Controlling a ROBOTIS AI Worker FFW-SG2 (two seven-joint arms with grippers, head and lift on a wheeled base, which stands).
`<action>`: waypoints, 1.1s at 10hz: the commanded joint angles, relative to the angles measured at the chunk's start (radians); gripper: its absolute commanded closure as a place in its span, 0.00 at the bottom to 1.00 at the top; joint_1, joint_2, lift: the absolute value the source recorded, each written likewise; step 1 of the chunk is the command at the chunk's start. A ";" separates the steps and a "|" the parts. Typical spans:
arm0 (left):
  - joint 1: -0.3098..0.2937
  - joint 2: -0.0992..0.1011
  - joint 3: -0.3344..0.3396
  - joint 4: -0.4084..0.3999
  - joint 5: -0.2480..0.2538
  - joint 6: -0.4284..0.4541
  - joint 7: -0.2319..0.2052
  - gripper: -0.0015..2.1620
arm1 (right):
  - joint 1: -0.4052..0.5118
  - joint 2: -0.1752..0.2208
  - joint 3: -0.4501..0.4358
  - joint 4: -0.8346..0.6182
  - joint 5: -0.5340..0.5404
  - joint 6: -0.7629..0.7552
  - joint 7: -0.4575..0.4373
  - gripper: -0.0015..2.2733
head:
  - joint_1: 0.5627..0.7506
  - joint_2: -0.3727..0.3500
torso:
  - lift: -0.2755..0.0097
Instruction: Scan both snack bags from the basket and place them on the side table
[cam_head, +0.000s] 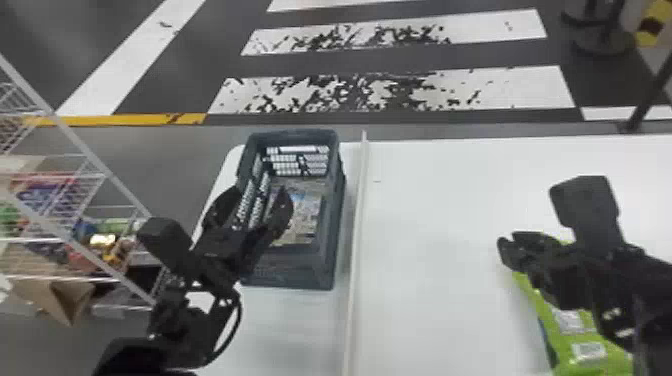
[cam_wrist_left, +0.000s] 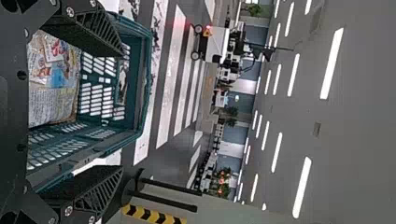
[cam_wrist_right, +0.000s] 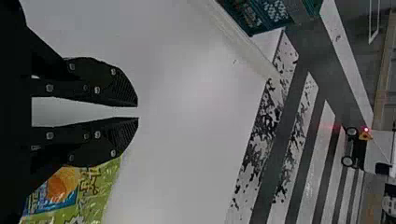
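You have a blue-grey, slotted rectangular basket (cam_head: 300, 272): plastic, mostly matt. Lime-green printed snack bag (cam_head: 575, 337): glossy film, crinkled (highlights show in your right wrist view). White flat tabletop (cam_head: 440, 300): smooth, faint sheen. White wire rack (cam_head: 80, 144): looks like metal. White painted floor stripe (cam_head: 505, 90): flaked, rough-looking.

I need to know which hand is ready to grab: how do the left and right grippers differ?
The left gripper's jaws stand wide apart; the right gripper's are nearly together, with a narrow gap. The left gripper is at the basket; the right gripper is over the table, by the green bag. Both are black and hold nothing.
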 joint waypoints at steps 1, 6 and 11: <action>0.004 0.003 0.011 -0.001 0.003 -0.001 0.000 0.07 | 0.005 -0.006 -0.115 -0.037 -0.012 0.054 -0.035 0.00 | 0.70 0.78 | 0.70; -0.007 -0.001 0.003 0.005 0.007 0.002 -0.002 0.07 | 0.064 -0.015 -0.481 0.050 -0.037 0.005 -0.058 0.00 | 0.70 0.38 | 0.70; -0.005 -0.008 -0.002 0.005 0.005 0.005 -0.003 0.07 | -0.043 -0.086 -0.530 0.334 -0.038 -0.081 -0.043 0.01 | 0.70 0.23 | 0.70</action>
